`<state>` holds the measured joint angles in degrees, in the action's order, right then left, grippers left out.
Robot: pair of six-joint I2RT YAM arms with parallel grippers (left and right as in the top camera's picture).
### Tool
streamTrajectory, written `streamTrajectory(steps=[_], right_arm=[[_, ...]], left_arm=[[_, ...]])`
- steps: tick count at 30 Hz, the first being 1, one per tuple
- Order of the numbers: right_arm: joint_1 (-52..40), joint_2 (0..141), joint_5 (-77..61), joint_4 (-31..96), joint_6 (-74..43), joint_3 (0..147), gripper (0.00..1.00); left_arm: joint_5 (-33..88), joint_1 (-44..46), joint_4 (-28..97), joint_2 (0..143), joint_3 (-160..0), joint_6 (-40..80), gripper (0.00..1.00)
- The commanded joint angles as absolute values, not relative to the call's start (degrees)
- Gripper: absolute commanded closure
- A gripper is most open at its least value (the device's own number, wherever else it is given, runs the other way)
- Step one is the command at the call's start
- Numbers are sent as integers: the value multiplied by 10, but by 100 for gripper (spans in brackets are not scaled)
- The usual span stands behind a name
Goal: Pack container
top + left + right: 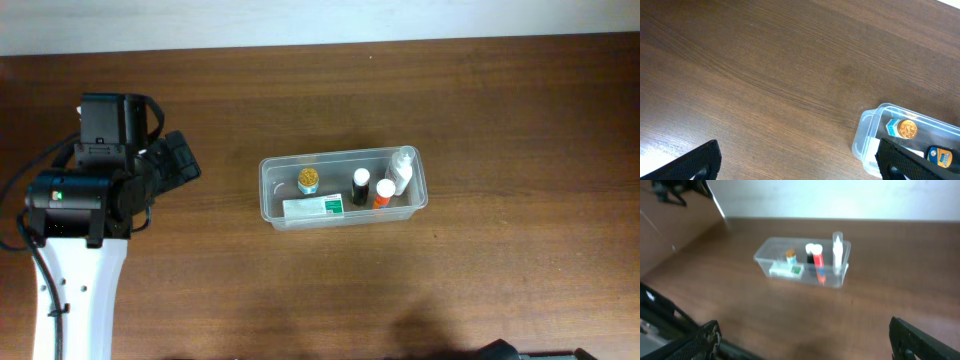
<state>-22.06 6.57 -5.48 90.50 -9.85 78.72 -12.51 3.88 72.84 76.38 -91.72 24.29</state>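
Container (pixel 335 158) on brown wooden table (pixel 500 100); left pincer (pixel 797 150), right pincer (pixel 804 327) both spread, empty.

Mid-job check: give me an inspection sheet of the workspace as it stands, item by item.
Surface: brown wood-grain table.
Job's things: clear container mid-table, holding a gold-capped jar, a green-and-white box, a black bottle, an orange bottle and a white bottle.
Clutter: nothing seen.
Grippers: left gripper open, empty, to the left of the container; right gripper open, empty, set back from it.
Cables: black cable looping beside the left arm.
Surroundings: pale wall beyond the far table edge.
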Motion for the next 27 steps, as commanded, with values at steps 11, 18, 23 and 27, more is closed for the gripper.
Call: streamTrajectory(steps=[11, 18, 23, 27], right_arm=[[-225, 60, -68, 971, -106, 780, 2], [-225, 24, -72, 926, -106, 751, 2], [-221, 3, -69, 825, -106, 710, 2], [-221, 3, -69, 713, -103, 668, 2]], left_arm=[[-133, 36, 727, 760, -921, 246, 0], [-133, 36, 727, 760, -921, 246, 0], [-133, 36, 727, 760, -921, 246, 1], [-133, 36, 727, 760, -921, 246, 1]])
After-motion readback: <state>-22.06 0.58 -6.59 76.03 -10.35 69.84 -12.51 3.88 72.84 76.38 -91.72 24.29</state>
